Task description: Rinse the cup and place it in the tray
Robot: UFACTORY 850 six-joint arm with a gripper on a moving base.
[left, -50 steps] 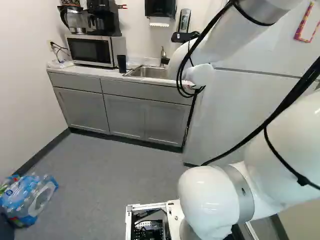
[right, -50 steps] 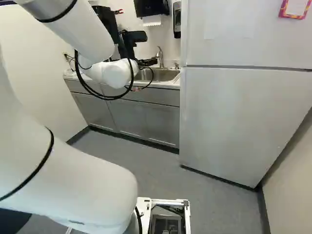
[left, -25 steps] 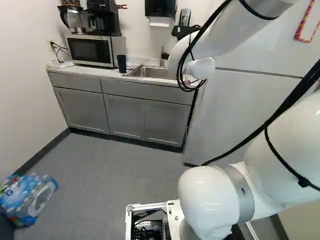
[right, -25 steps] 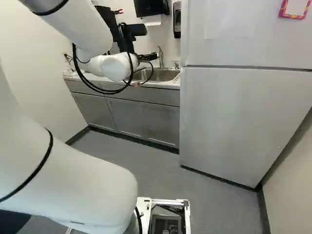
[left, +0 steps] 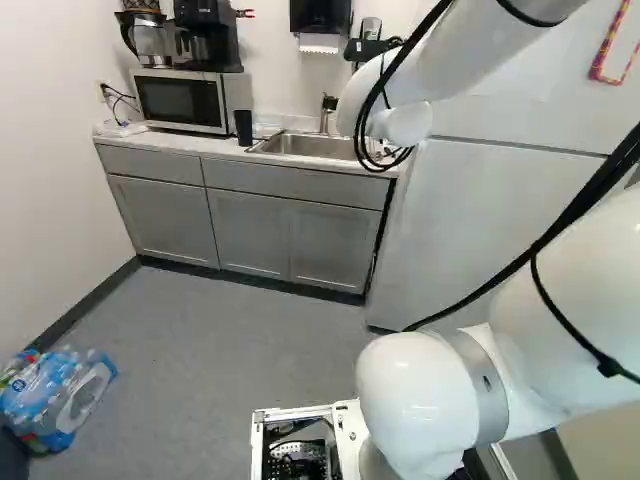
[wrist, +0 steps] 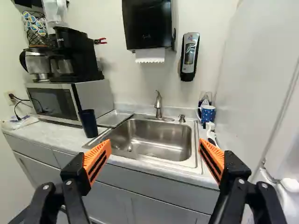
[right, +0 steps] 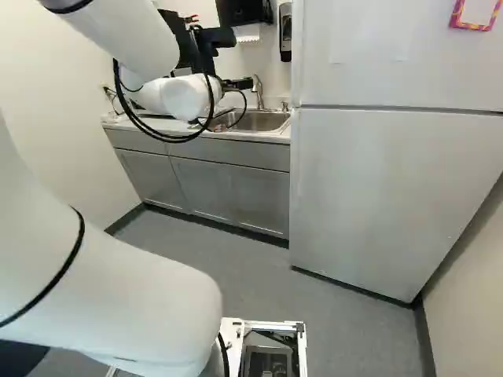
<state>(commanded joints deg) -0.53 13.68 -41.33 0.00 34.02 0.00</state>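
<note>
Gripper [right: 247,83] is facing the sink [wrist: 156,140], fingers standing wide apart. Dark cup [wrist: 88,123] is standing upright on the counter [wrist: 63,138], between microwave [wrist: 96,99] and sink, just beside the tray [wrist: 114,118]. Tray is lying flat next to the basin. Dotted mug [wrist: 208,114] is sitting across the sink from the dark cup. Faucet [wrist: 158,105] is rising behind the basin; coffee maker [wrist: 77,53] is resting on the microwave. Soap dispenser [wrist: 189,56] is hanging beside the towel dispenser [wrist: 147,23].

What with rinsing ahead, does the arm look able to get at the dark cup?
Likely yes: the jaws stand open, and nothing shows between them and the dark cup, though the microwave beside it may crowd them.
</note>
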